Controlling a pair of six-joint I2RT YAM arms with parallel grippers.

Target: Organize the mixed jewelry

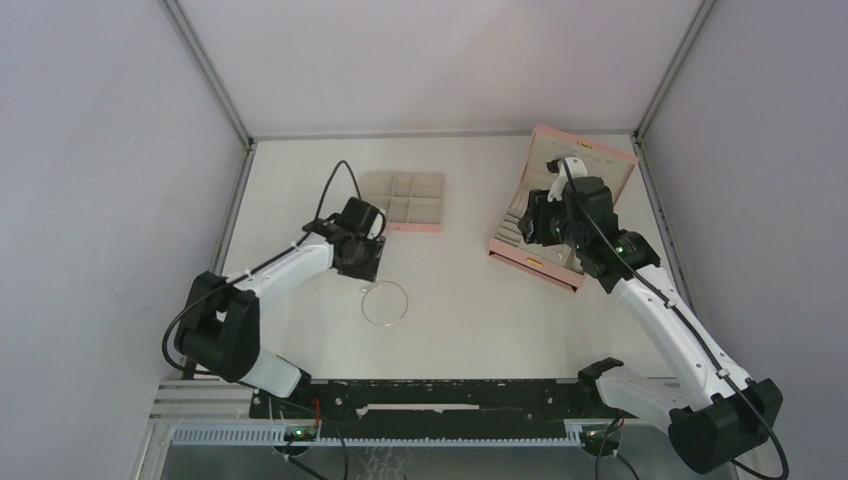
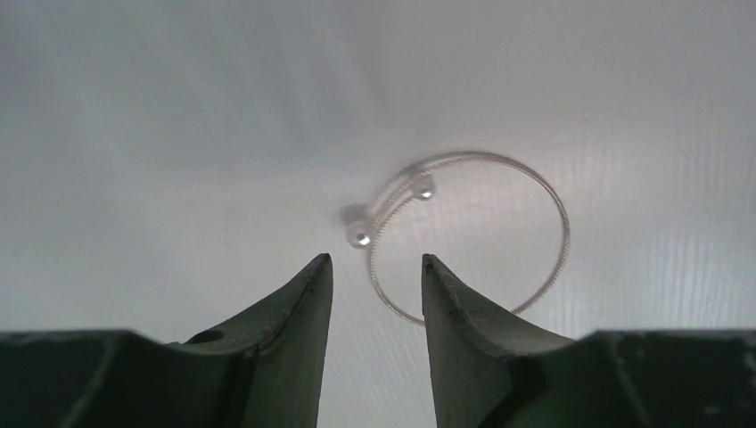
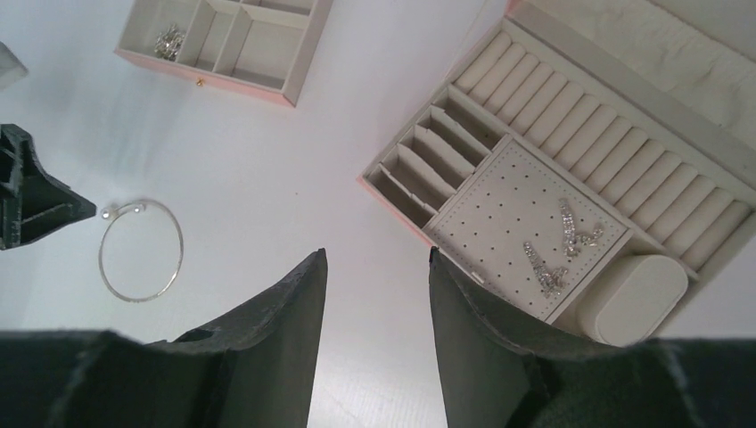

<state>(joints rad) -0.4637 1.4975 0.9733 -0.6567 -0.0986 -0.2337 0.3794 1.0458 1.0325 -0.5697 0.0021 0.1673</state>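
Note:
A thin silver wire hoop point(image 1: 406, 303) with two ball ends lies flat on the white table. My left gripper point(image 1: 368, 270) hovers just behind it. In the left wrist view the hoop point(image 2: 565, 234) sits just past my open left gripper point(image 2: 374, 260), which holds nothing. My right gripper point(image 3: 377, 254) is open and empty over the table beside the open pink box point(image 3: 624, 62). Sparkly silver pieces point(image 3: 551, 266) lie on the box's perforated panel. A small silver cluster point(image 3: 168, 42) rests in one compartment of the pink tray point(image 3: 209, 82). The hoop point(image 3: 181, 245) also shows there at the left.
The compartment tray point(image 1: 403, 227) stands at the back centre and the open box point(image 1: 585, 150) at the back right, under my right wrist. Grey enclosure walls close in the table on three sides. The arm bases line the near edge.

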